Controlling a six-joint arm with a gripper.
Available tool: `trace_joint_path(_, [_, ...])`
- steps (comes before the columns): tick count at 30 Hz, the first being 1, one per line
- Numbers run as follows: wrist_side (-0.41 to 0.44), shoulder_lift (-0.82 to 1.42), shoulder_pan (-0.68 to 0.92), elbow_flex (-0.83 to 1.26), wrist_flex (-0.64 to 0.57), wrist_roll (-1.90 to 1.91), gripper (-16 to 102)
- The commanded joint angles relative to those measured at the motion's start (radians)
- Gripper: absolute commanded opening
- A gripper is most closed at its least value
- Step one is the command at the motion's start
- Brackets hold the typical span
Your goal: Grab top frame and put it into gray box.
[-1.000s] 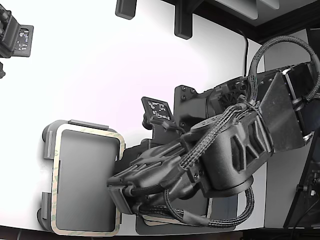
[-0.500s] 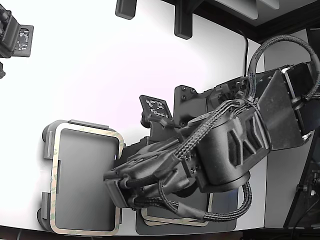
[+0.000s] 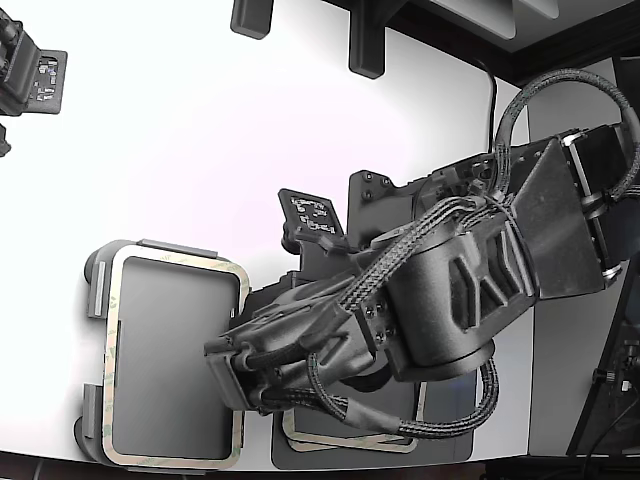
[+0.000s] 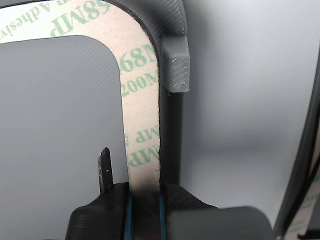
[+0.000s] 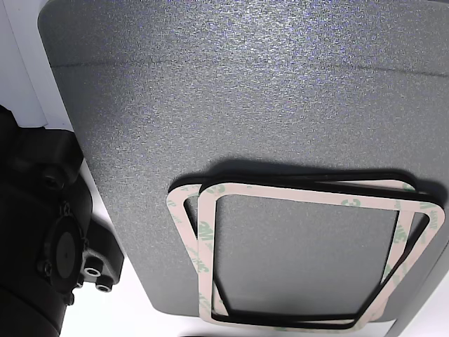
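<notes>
We find the gripper [image 4: 145, 200] clenched on one long side of the top frame [image 4: 142, 115], which lies seated inside the gray box [image 3: 95, 290] at the exterior view's lower left. Further frames [image 5: 302, 203] rest stacked on the dark gray sheet [image 5: 245, 91] nearby.

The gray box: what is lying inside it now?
A cream frame lies in the gray box, following its walls. The box floor shows through the frame's open centre. The end effector covers part of one long side, so that section is hidden.
</notes>
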Motion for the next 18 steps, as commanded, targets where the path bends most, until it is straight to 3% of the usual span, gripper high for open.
trace_joint_path(1, [-0.003, 0.021, -0.014, -0.015, 0.0, 0.0, -13])
trace_joint_path(18, [-0.002, 0.008, -0.017, -0.014, -0.021, -0.003, -13])
